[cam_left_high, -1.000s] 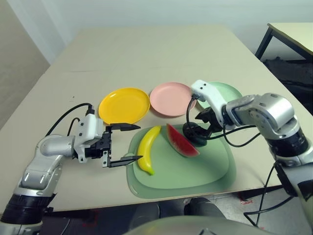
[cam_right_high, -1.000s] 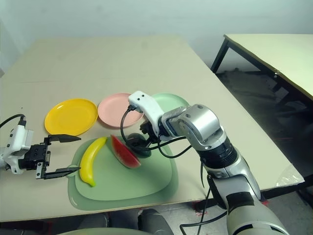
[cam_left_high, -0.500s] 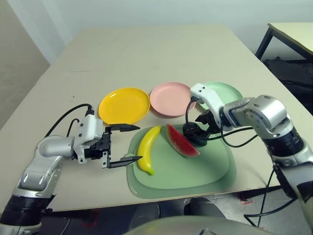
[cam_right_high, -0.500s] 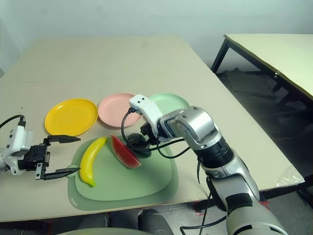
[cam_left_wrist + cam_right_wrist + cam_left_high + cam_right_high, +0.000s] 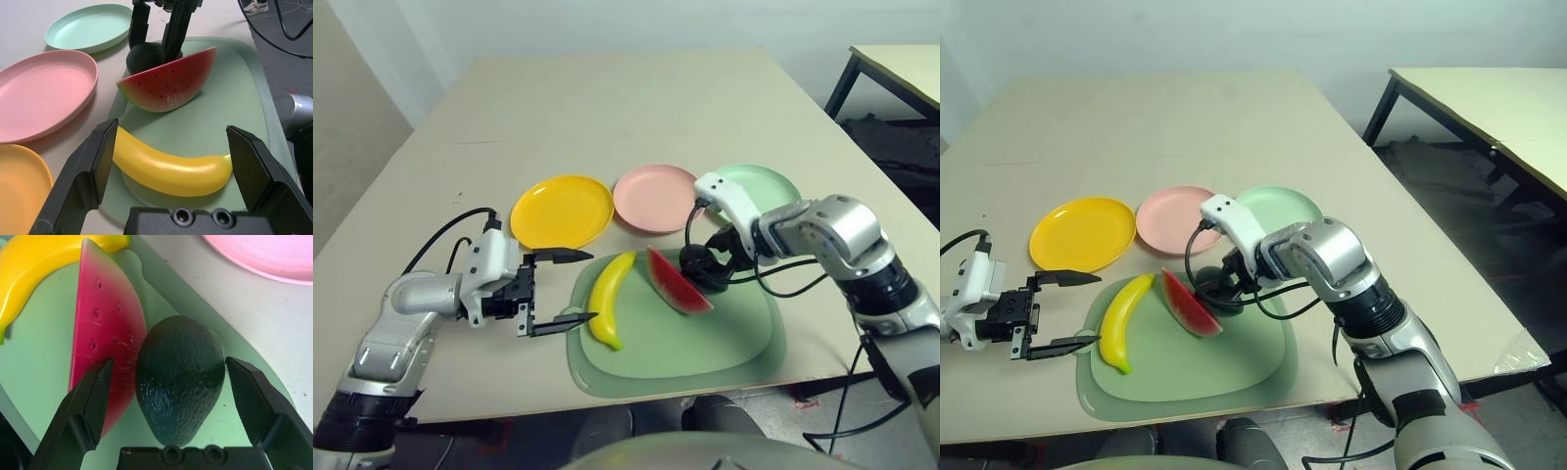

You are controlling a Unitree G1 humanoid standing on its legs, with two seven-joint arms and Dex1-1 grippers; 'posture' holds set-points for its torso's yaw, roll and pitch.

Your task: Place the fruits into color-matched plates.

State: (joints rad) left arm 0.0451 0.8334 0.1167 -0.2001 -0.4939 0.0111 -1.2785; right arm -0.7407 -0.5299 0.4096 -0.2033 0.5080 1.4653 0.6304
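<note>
On the pale green mat (image 5: 729,338) lie a yellow banana (image 5: 610,296), a red watermelon wedge (image 5: 675,284) and a dark green avocado (image 5: 180,377). My right gripper (image 5: 168,363) is open and straddles the avocado, one finger on the watermelon side, with small gaps on both sides. My left gripper (image 5: 576,287) is open just left of the banana, its fingers level with the banana's two ends, touching nothing. Beyond the mat stand the yellow plate (image 5: 562,211), the pink plate (image 5: 654,197) and the mint green plate (image 5: 766,182), none holding anything.
The mat lies near the table's front edge. The table (image 5: 607,108) stretches bare beyond the plates. A second table (image 5: 1489,108) stands off to the right across a gap of floor. Black cables loop from both wrists.
My right arm has eased slightly lower and closer around the avocado. The left arm and the fruits have not moved.
</note>
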